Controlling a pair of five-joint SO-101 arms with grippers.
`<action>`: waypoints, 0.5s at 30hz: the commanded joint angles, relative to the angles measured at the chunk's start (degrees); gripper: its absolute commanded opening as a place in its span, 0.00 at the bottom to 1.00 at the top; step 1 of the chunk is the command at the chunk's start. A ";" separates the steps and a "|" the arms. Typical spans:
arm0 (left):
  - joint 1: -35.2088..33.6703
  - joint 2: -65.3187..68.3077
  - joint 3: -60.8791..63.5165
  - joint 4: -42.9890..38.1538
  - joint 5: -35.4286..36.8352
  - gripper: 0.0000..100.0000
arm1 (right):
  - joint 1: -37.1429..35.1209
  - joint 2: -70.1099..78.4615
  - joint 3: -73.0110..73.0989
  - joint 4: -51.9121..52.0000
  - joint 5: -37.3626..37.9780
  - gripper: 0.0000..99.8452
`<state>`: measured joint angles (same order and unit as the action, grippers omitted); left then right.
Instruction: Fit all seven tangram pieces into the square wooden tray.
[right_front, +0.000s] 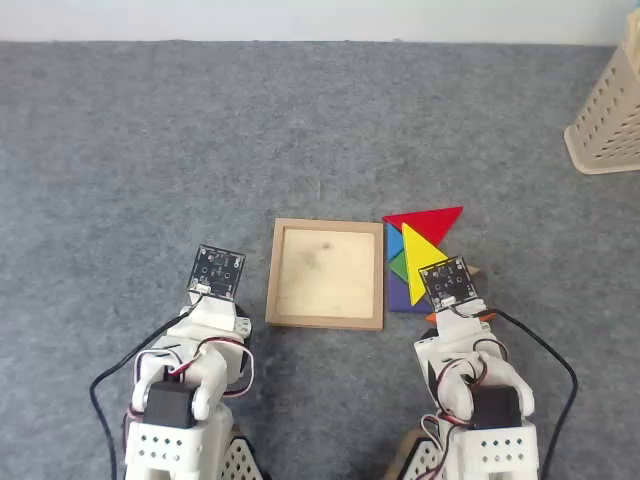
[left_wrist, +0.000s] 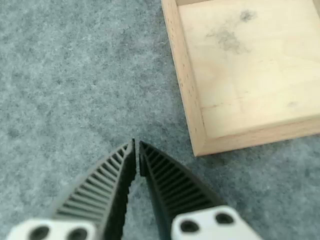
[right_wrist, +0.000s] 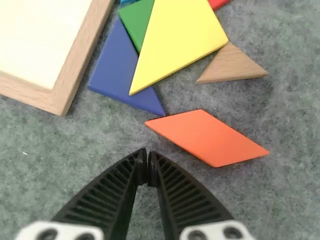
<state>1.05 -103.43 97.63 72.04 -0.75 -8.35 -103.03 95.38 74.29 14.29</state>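
Observation:
The square wooden tray (right_front: 276, 270) lies at the table's middle with nothing inside; its corner is in the left wrist view (left_wrist: 197, 125) and the right wrist view (right_wrist: 65, 90). Tangram pieces lie heaped just right of it: a red triangle (right_front: 425, 219), a yellow triangle (right_front: 418, 255) (right_wrist: 175, 35) over a green piece (right_wrist: 137, 20) and a dark blue piece (right_wrist: 120, 70), a tan triangle (right_wrist: 230, 65) and an orange parallelogram (right_wrist: 207, 137). My left gripper (left_wrist: 136, 145) is shut on the carpet, near the tray's front left corner. My right gripper (right_wrist: 147, 155) is shut, close to the orange parallelogram.
Grey carpet (right_front: 150, 150) covers the table, with open room behind and left of the tray. A cream slotted container (right_front: 610, 110) stands at the far right edge. Each arm's base sits at the front edge.

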 joint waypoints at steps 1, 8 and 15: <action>-0.09 -1.14 -1.10 0.35 0.53 0.01 | 0.13 -0.31 1.05 0.40 0.70 0.01; -0.09 -1.14 -1.10 0.35 0.53 0.01 | 0.13 -0.31 1.05 0.40 0.70 0.01; -0.09 -1.14 -1.10 0.35 0.53 0.01 | 0.13 -0.31 1.05 0.40 0.70 0.01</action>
<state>0.97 -103.43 97.63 72.04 -0.75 -8.35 -103.03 95.38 74.29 14.29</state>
